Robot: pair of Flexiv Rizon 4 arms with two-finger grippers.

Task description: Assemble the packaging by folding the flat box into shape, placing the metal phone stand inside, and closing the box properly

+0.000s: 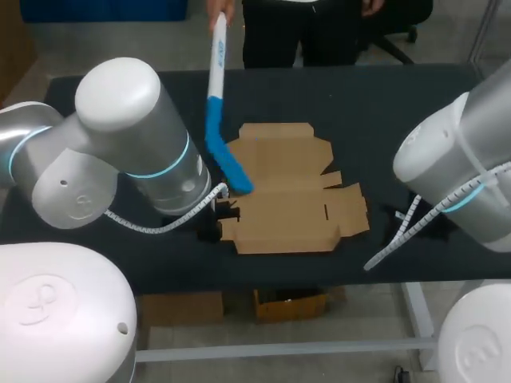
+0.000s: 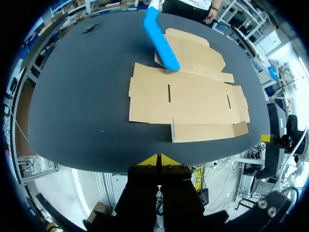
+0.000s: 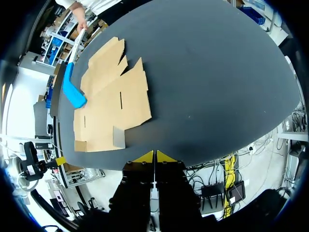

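A dark, matte table [image 1: 383,104] fills the scene. On it, near the middle, lies the flat box [image 1: 291,195], an unfolded brown cardboard blank with its flaps and slots spread out and no wall raised. In the right wrist view 1 small flap at the blank's edge looks shaded, perhaps tilted up a little, though I cannot tell for certain. No metal phone stand shows in any of the 3 views, so judging by this layout the folding has not begun.

A long white and blue stick [image 1: 215,88] rests its blue end on the blank, on the side nearer my left arm. A person's hand [image 1: 217,9] holds its white end from beyond the table's far edge. The likely purpose is to nudge or pin the cardboard into its starting spot, since the blue end presses on the panel rather than hanging above it.

The left gripper [image 2: 158,158] sits by the left edge of the blank, its 2 yellow tips pressed together with nothing between them. The right gripper [image 3: 154,155] is well apart from the cardboard on the other side, tips likewise together and empty. Both arms stand off the blank, which would keep them clear of the stick. Before any flap can be lifted, the fingers will need to part.
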